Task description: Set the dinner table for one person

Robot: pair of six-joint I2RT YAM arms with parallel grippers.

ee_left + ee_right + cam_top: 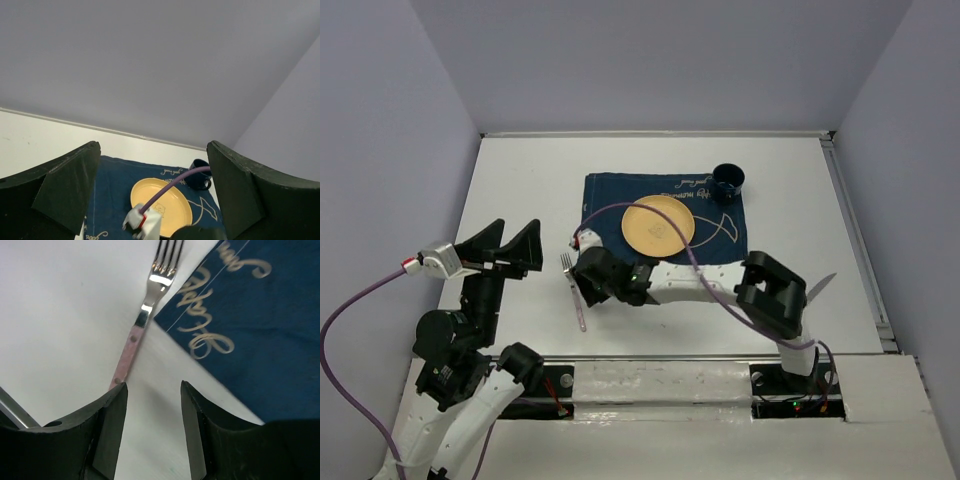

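Hovering right gripper (152,390), fingers parted, fork (142,317) handle beside one finger.

Behind the mat (610,195) the table (520,190) is bare to the far wall, and so is its wide left side beyond the fork (580,312). On the mat, the plate (658,224) and the mug (727,181) at the far right corner block the way. The right arm (690,283) lies across the mat's near edge, its cable (620,206) arching over the plate. Between the parted fingers (112,410) of the right gripper (152,390) only tabletop shows.
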